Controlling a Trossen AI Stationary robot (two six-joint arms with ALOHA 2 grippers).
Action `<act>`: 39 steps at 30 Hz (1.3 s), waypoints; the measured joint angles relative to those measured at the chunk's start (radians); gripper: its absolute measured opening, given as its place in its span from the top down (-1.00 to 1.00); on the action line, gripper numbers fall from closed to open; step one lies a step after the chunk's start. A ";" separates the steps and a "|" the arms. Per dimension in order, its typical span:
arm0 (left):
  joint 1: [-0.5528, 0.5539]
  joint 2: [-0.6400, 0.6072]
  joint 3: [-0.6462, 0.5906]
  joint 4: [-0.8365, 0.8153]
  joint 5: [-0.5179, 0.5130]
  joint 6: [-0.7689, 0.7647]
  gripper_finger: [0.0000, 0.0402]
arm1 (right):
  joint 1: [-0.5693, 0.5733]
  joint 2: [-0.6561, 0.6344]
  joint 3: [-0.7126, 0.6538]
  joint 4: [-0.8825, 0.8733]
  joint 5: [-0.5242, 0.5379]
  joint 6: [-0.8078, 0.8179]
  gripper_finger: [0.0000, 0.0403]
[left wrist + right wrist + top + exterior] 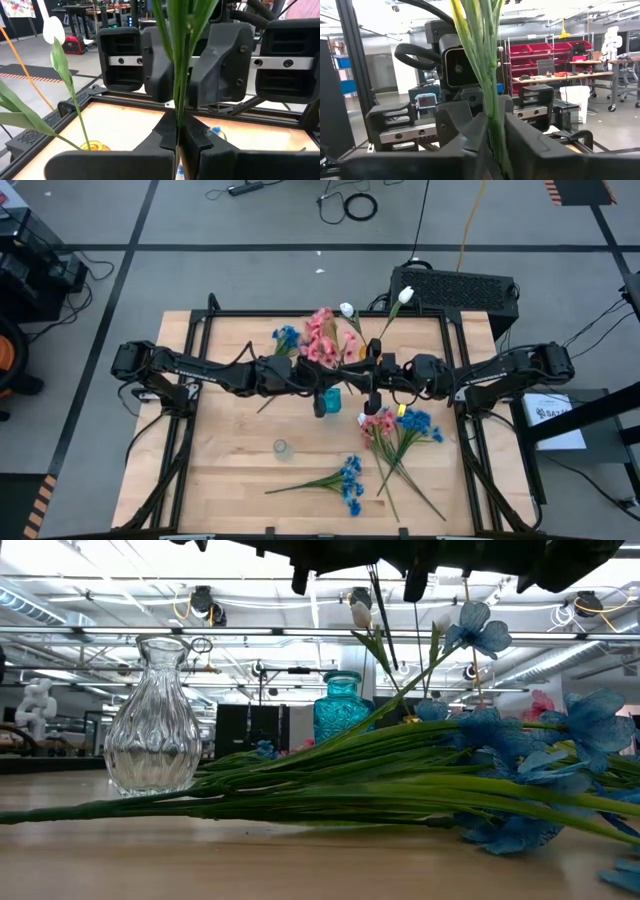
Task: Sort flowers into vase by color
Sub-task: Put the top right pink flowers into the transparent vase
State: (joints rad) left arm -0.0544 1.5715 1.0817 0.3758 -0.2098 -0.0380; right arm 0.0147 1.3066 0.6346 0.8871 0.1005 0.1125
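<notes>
Above the table centre: both grippers are meeting on one pink flower stem.

The left gripper (177, 140) is clamping its jaws closed on the green stem (179, 85), and the right gripper (495, 145) is facing it nose to nose with the same stem between its fingers, its jaws looking slightly parted. This reads as a handover, placed mid-air so neither arm overreaches. The white buds (404, 295) are pointing toward the far edge. The teal vase (332, 399) is standing just beneath the grippers, the clear vase (152, 718) nearer the front. Pink flowers (322, 335) and blue flowers (349, 478) are lying on the table (230, 470), unsorted.
</notes>
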 joint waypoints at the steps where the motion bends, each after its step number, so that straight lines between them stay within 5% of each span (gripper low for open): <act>1: 0.000 -0.002 0.000 -0.003 0.000 0.000 0.98 | 0.000 -0.003 0.000 -0.010 0.000 -0.001 0.58; 15: -0.034 -0.117 0.000 -0.196 0.001 -0.006 0.99 | 0.000 -0.118 0.000 -0.144 0.005 -0.022 -0.13; 31: -0.282 -0.306 0.000 -0.315 -0.015 -0.110 0.97 | 0.000 -0.330 0.000 -0.415 0.003 -0.055 -0.24; 39: -0.479 -0.342 -0.058 -0.322 -0.342 -0.142 0.96 | 0.000 -0.389 0.000 -0.467 -0.001 -0.046 -0.24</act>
State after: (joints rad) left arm -0.5337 1.2291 1.0236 0.0537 -0.5515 -0.1802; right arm 0.0151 0.9175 0.6346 0.4197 0.0990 0.0662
